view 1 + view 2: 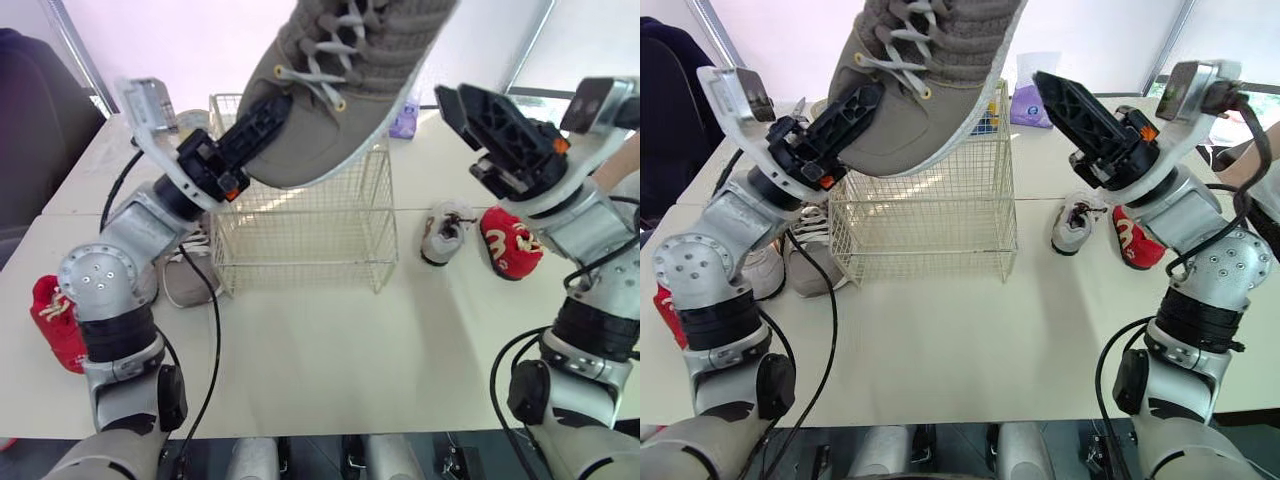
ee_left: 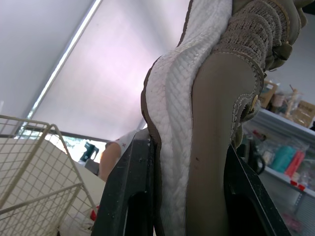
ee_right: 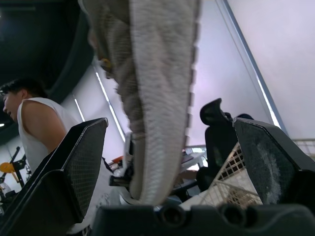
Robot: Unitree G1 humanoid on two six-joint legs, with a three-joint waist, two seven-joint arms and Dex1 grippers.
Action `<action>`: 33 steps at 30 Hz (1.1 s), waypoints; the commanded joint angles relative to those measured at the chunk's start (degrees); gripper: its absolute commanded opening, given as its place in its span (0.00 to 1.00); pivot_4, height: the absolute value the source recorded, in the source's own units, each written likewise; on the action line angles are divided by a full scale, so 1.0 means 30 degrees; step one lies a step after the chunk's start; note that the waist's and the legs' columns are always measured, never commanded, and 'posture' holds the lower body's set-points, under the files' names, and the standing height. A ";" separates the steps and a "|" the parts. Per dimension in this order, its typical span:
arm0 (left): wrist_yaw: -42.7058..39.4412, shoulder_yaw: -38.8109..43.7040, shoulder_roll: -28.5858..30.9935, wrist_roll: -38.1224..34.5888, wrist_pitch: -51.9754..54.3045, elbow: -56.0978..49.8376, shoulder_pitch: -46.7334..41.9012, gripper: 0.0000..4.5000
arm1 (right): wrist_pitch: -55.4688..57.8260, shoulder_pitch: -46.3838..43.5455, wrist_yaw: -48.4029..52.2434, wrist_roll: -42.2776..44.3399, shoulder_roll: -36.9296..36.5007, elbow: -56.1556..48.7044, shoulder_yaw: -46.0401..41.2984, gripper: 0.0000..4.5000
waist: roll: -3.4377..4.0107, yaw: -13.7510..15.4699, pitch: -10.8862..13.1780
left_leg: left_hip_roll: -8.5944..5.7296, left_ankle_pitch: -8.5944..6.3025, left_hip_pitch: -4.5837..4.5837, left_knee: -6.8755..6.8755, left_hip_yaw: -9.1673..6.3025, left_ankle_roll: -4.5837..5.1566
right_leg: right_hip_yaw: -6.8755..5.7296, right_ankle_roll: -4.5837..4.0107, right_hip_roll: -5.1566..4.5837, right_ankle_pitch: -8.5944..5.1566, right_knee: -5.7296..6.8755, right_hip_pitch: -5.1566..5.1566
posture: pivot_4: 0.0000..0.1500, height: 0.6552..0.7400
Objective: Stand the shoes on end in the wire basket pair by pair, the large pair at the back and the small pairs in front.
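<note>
A large grey-brown lace-up sneaker (image 1: pixel 340 80) hangs tilted in the air above the empty wire basket (image 1: pixel 300 240). My left gripper (image 1: pixel 262 115) is shut on its toe; in the left wrist view the toe (image 2: pixel 197 147) sits clamped between both black fingers. Raised to the right of the shoe, my right gripper (image 1: pixel 480 110) is open and apart from it; in the right wrist view the shoe's sole (image 3: pixel 157 98) shows ahead between the spread fingers. A second large sneaker (image 1: pixel 185 275) lies on the table just left of the basket.
A small grey shoe (image 1: pixel 445 232) and a small red shoe (image 1: pixel 508 240) lie right of the basket. Another red shoe (image 1: pixel 55 320) lies at the table's left edge. A purple pack (image 1: pixel 405 118) stands behind the basket. A person (image 3: pixel 34 128) is nearby.
</note>
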 commanded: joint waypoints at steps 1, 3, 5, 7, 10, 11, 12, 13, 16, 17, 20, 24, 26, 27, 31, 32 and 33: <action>-0.0681 -0.0368 -0.0162 0.0142 -0.0740 -0.0287 -0.0165 0.18 | -0.0778 -0.0363 -0.0440 0.0864 0.0121 -0.0650 0.0239 0.98 | 0.0000 0.0022 0.0000 | -0.0002 -0.0005 -0.0006 0.0000 -0.0002 0.0009 | -0.0002 0.0000 0.0000 0.0000 -0.0006 0.0000 | 1.00 0.95; -0.0827 -0.0545 -0.0169 0.0273 -0.0770 -0.0225 -0.0035 0.18 | -0.1038 -0.0494 -0.0483 0.0817 0.0096 -0.0684 0.0581 0.98 | 0.0000 -0.0012 0.0000 | -0.0005 -0.0013 -0.0006 0.0000 -0.0003 0.0022 | -0.0003 0.0001 0.0000 0.0000 -0.0014 0.0001 | 1.00 0.95; -0.0849 -0.0675 -0.0241 0.0200 -0.0761 -0.0243 0.0090 0.18 | -0.1359 -0.0685 -0.0481 0.0427 0.0134 -0.0648 0.1012 0.98 | 0.0000 -0.0038 0.0000 | -0.0004 -0.0016 -0.0006 -0.0002 -0.0004 0.0027 | -0.0001 0.0001 0.0002 0.0000 -0.0016 0.0000 | 1.00 0.95; -0.0808 -0.0783 -0.0355 0.0084 -0.0780 -0.0329 0.0164 0.18 | -0.1673 -0.0762 -0.0344 0.0053 0.0092 -0.0551 0.1323 0.98 | 0.0000 -0.0086 0.0000 | 0.0004 -0.0018 -0.0003 -0.0004 -0.0005 0.0031 | 0.0000 0.0001 0.0013 0.0000 -0.0016 -0.0002 | 1.00 0.95; -0.0658 -0.1188 -0.0574 0.0346 -0.0831 -0.0570 0.0380 0.18 | -0.2136 -0.0881 -0.0156 -0.0403 0.0162 -0.0348 0.1712 0.98 | 0.0000 -0.0059 0.0000 | 0.0011 -0.0037 -0.0001 -0.0006 -0.0013 0.0064 | -0.0002 0.0001 0.0024 0.0000 -0.0014 -0.0002 | 1.00 0.95; -0.0647 -0.1344 -0.0609 0.0427 -0.0796 -0.0649 0.0487 0.18 | -0.2270 -0.0936 -0.0149 -0.0510 0.0204 -0.0312 0.1839 0.98 | 0.0000 -0.0056 0.0000 | 0.0012 -0.0037 -0.0001 -0.0006 -0.0014 0.0064 | -0.0002 0.0001 0.0023 0.0000 -0.0014 -0.0002 | 1.00 0.95; -0.0674 -0.1491 -0.0645 0.0446 -0.0747 -0.0745 0.0622 0.18 | -0.2452 -0.1005 -0.0165 -0.0705 0.0250 -0.0245 0.1979 0.98 | 0.0000 -0.0057 0.0000 | 0.0012 -0.0038 -0.0002 -0.0006 -0.0015 0.0066 | -0.0001 0.0001 0.0023 0.0000 -0.0015 -0.0001 | 1.00 0.95; -0.0684 -0.1617 -0.0701 0.0476 -0.0757 -0.0813 0.0738 0.18 | -0.2630 -0.1073 -0.0160 -0.0933 0.0275 -0.0117 0.2091 0.98 | 0.0000 -0.0064 0.0000 | 0.0013 -0.0038 -0.0002 -0.0006 -0.0013 0.0065 | -0.0001 0.0001 0.0021 0.0000 -0.0015 -0.0001 | 1.00 0.95; -0.0592 -0.1723 -0.0834 0.0463 -0.0850 -0.0838 0.0938 0.18 | -0.3069 -0.1239 -0.0264 -0.1286 0.0387 0.0248 0.2165 0.98 | 0.0000 -0.0050 0.0000 | 0.0012 -0.0038 -0.0003 -0.0006 -0.0012 0.0066 | -0.0002 0.0001 0.0020 0.0000 -0.0017 -0.0002 | 1.00 0.95; -0.0619 -0.1778 -0.0801 0.0516 -0.0872 -0.0827 0.0979 0.18 | -0.3180 -0.1298 -0.0402 -0.1351 0.0423 0.0386 0.2154 0.93 | 0.0000 -0.0049 0.0000 | 0.0012 -0.0038 -0.0004 -0.0006 -0.0012 0.0066 | -0.0002 0.0001 0.0020 0.0000 -0.0017 -0.0002 | 1.00 0.95; -0.0682 -0.1888 -0.0713 0.0620 -0.0938 -0.0770 0.1058 0.18 | -0.3332 -0.1303 -0.0330 -0.1673 0.0336 0.0372 0.2340 0.70 | 0.0000 -0.0049 0.0000 | 0.0012 -0.0042 -0.0005 -0.0006 -0.0013 0.0073 | -0.0002 0.0001 0.0019 0.0000 -0.0021 -0.0002 | 1.00 0.95; -0.0797 -0.1964 -0.0549 0.0783 -0.0897 -0.0711 0.1115 0.18 | -0.3425 -0.1402 -0.0197 -0.1814 0.0215 0.0267 0.2416 0.33 | 0.0000 -0.0048 0.0000 | 0.0012 -0.0059 -0.0006 -0.0007 -0.0013 0.0102 | -0.0003 0.0001 0.0019 0.0000 -0.0024 -0.0002 | 1.00 0.95; -0.0872 -0.2001 -0.0430 0.0921 -0.0879 -0.0683 0.1122 0.18 | -0.3463 -0.1508 0.0029 -0.2038 0.0022 0.0222 0.2510 0.32 | 0.0000 -0.0050 0.0000 | 0.0013 -0.0061 -0.0006 -0.0007 -0.0014 0.0105 | -0.0003 0.0001 0.0019 0.0000 -0.0024 -0.0002 | 1.00 0.95; -0.0942 -0.1992 -0.0303 0.1037 -0.0868 -0.0611 0.1095 0.18 | -0.3807 -0.1641 0.0253 -0.2484 -0.0080 0.0169 0.2552 0.32 | 0.0000 -0.0050 0.0001 | 0.0013 -0.0062 -0.0006 -0.0008 -0.0014 0.0106 | -0.0004 0.0001 0.0019 0.0000 -0.0025 -0.0002 | 1.00 0.95; -0.1209 -0.1926 0.0660 0.1596 -0.0659 -0.0443 0.0852 0.61 | -0.6283 -0.2171 0.1313 -0.4860 0.0039 0.0265 0.2650 0.32 | 0.0002 -0.0088 0.0001 | 0.0016 -0.0064 -0.0006 -0.0018 -0.0010 0.0110 | -0.0004 0.0001 0.0029 0.0000 -0.0026 -0.0016 | 1.00 0.95; -0.1164 -0.1934 0.1196 0.2040 -0.0629 -0.0521 0.0766 0.71 | -0.6469 -0.2685 0.1906 -0.5722 -0.0476 0.0943 0.3028 0.32 | 0.0006 -0.0071 0.0004 | 0.0021 -0.0064 -0.0007 -0.0020 -0.0013 0.0109 | -0.0004 0.0001 0.0033 0.0000 -0.0027 -0.0017 | 1.00 0.95; -0.1151 -0.1905 0.1785 0.2332 -0.0481 -0.0594 0.0713 0.83 | -0.6546 -0.3309 0.2442 -0.6442 -0.0965 0.1792 0.3346 0.32 | 0.0011 -0.0094 0.0008 | 0.0021 -0.0063 -0.0007 -0.0022 -0.0011 0.0108 | -0.0004 0.0000 0.0034 -0.0001 -0.0026 -0.0021 | 1.00 0.95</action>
